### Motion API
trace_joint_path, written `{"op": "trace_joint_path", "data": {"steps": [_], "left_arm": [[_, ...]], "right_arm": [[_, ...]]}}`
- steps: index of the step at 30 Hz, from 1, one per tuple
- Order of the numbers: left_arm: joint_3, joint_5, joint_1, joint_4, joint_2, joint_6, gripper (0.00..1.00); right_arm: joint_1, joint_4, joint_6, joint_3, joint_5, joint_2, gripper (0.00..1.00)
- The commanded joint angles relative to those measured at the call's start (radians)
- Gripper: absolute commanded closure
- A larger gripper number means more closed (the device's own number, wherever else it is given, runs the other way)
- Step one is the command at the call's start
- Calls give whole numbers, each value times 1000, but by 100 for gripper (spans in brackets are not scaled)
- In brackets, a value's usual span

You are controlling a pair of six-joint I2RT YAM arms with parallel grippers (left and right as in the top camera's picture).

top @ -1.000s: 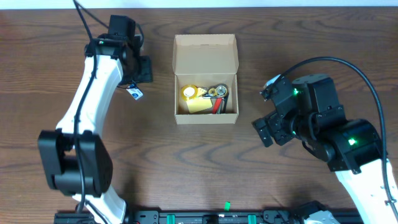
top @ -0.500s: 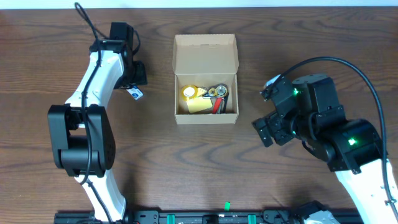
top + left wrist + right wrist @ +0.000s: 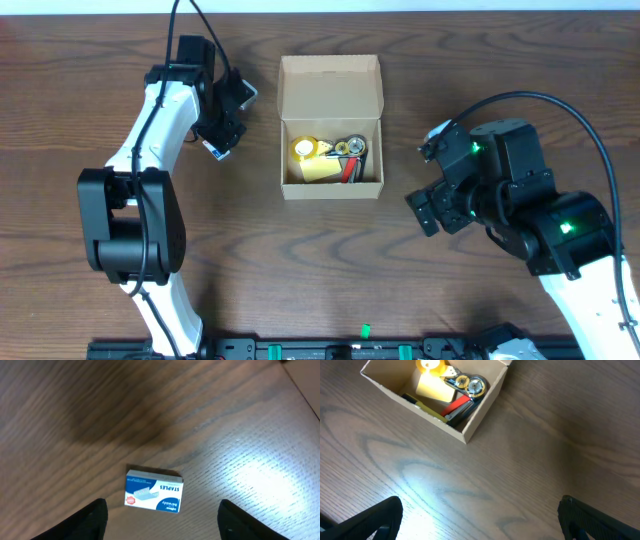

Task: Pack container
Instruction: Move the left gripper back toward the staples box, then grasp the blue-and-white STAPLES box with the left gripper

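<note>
The container (image 3: 330,85), a tan cardboard box with its flap lid open to the far side, stands at the table's centre. It holds a yellow tape roll (image 3: 304,148), a yellow note pad, a correction tape with round wheels and red and black pens. A small blue-and-white staples box (image 3: 154,491) lies flat on the wood left of the container (image 3: 475,415). My left gripper (image 3: 162,527) hovers just short of the staples box (image 3: 216,150), open, nothing between its fingers (image 3: 92,520). My right gripper (image 3: 480,520) stands open over bare wood, to the right of and nearer than the container.
The left arm (image 3: 160,110) reaches in from the near left. The right arm (image 3: 520,200) fills the near right. A dark rail (image 3: 330,350) runs along the table's front edge.
The left gripper has turned at the wrist and dropped toward the table while its jaws widened. The staples box lies where it was. The right arm has not moved.
</note>
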Motion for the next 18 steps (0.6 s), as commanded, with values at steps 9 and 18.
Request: {"op": "trace_joint_path", "data": {"steps": [9, 18], "left_arm": [[-148, -25, 18, 83, 29, 134, 13], [-156, -43, 48, 118, 29, 134, 13]], "right_arm": [[1, 0, 14, -2, -7, -5, 1], [1, 0, 14, -2, -7, -5, 1]]}}
